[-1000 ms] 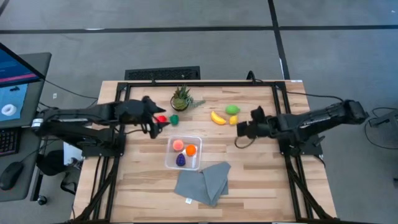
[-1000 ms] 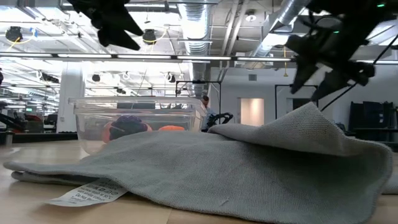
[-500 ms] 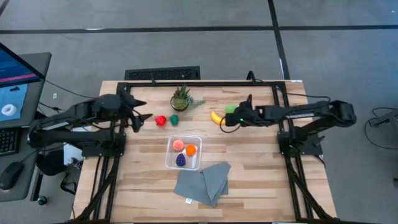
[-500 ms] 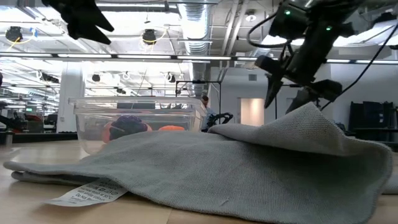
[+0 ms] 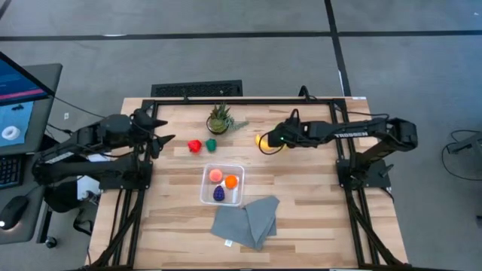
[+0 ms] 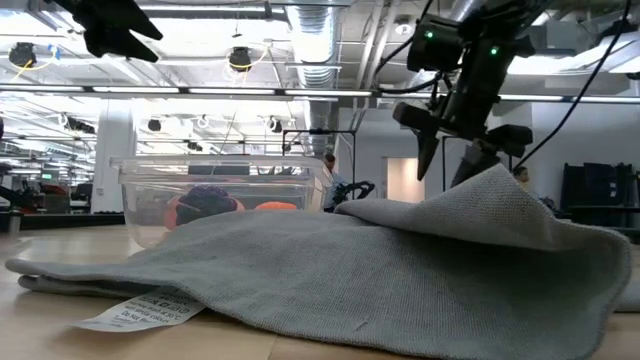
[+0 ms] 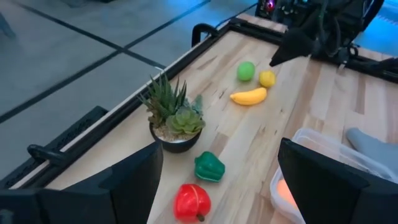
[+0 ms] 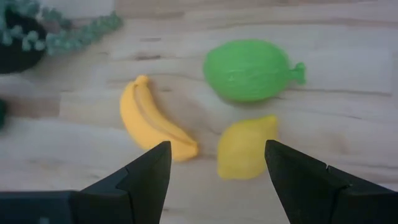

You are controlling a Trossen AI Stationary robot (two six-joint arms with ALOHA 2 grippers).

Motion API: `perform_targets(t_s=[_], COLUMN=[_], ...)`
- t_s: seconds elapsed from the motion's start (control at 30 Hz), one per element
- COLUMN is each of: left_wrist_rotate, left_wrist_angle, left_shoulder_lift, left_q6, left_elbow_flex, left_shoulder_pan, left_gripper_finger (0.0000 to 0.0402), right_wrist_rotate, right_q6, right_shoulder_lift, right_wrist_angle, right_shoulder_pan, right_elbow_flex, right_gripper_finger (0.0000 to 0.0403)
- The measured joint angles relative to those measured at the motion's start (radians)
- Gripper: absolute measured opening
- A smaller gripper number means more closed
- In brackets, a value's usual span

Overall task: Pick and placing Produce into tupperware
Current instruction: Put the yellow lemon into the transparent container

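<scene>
The clear tupperware (image 5: pixel 223 185) holds a peach-pink, an orange and a purple piece of produce. A red pepper (image 5: pixel 194 145) and a dark green pepper (image 5: pixel 212 144) lie on the table to its far left. My left gripper (image 5: pixel 163 140) hangs open left of the red pepper, touching nothing. A banana (image 8: pixel 155 121), a yellow lemon (image 8: pixel 245 147) and a lime-green fruit (image 8: pixel 252 70) lie on the wood at the far right. My right gripper (image 8: pixel 214 177) hovers open above the banana and lemon, its fingers pointing steeply down.
A spiky potted plant (image 5: pixel 219 119) stands at the far middle, just behind the peppers. A folded grey cloth (image 5: pixel 245 220) lies near the front edge, beside the tupperware. Bare wood lies at the table's left and right sides.
My left gripper has drawn back from the red pepper toward the table's left edge, rising a little; the pepper stays where it was. My right gripper has swung from the right side toward the left, coming over the banana and lemon and tipping more steeply down.
</scene>
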State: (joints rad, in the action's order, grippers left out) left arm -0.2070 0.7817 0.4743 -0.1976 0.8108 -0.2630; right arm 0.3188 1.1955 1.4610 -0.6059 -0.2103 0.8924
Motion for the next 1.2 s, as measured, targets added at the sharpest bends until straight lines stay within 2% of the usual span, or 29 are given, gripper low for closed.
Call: perform_targets(t_s=[0.3, 0.8, 1.2], left_wrist_rotate=[-0.002, -0.010, 0.002], left_wrist_angle=[0.051, 0.051, 0.064], left_shoulder_lift=[0.000, 0.000, 0.000], left_q6=[0.084, 0.145, 0.122], left_elbow_flex=[0.000, 0.000, 0.000], left_shoulder_pan=[0.000, 0.000, 0.000], left_gripper_finger=[0.0307, 0.0306, 0.0306], right_wrist_rotate=[-0.001, -0.007, -0.052], right_q6=[0.096, 0.185, 0.186], right_shoulder_lift=[0.001, 0.004, 0.130], right_wrist_angle=[-0.097, -0.089, -0.014], right_shoulder_pan=[-0.013, -0.013, -0.013], right_elbow_flex=[0.000, 0.000, 0.000], right_gripper_finger=[0.0282, 0.0282, 0.0282])
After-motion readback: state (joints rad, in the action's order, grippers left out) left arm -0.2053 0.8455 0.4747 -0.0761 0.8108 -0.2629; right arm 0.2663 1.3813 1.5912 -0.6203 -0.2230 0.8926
